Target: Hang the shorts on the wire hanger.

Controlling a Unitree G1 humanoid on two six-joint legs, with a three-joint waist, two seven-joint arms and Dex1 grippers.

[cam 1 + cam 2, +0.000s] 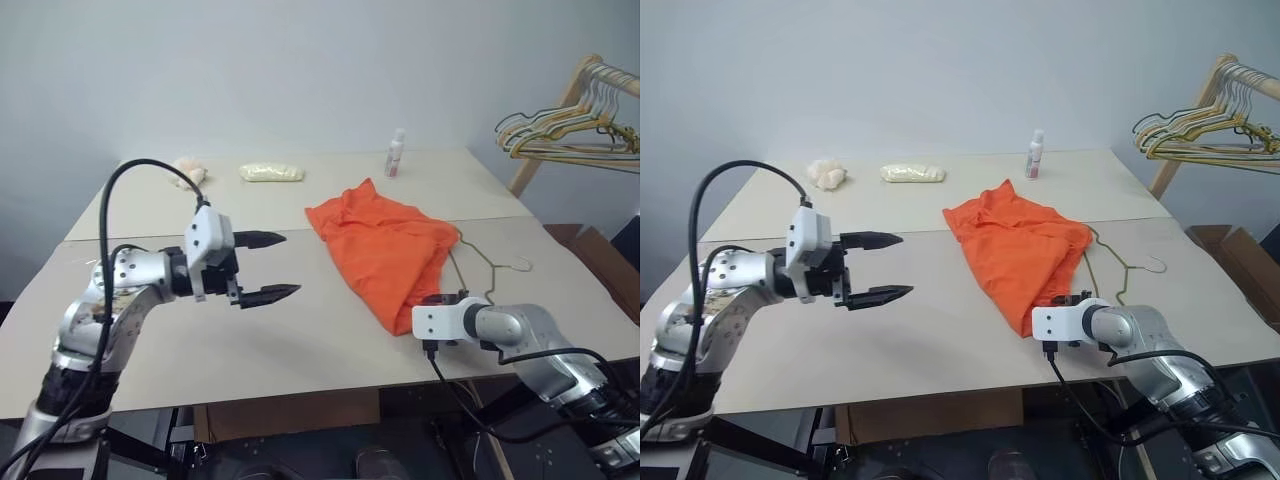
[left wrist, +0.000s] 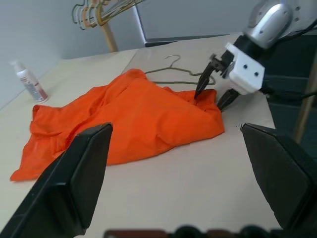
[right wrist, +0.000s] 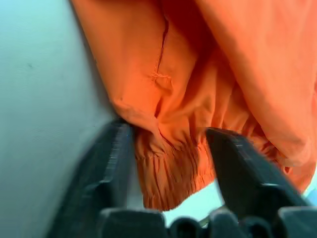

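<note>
Shorts (image 1: 380, 245), orange and crumpled, are spread right of centre on the counter (image 1: 250, 350), partly covering the hanger (image 1: 478, 262), whose hook shows at their right edge. They are judged light, soft and floppy, likely to sag and slide on thin wire; the gathered waistband is the firmest place to be held. The left end effector (image 1: 268, 266) is held open above the counter, left of the shorts. The right end effector (image 3: 168, 158) is half open, the waistband bunched between its fingers but not seen clamped.
</note>
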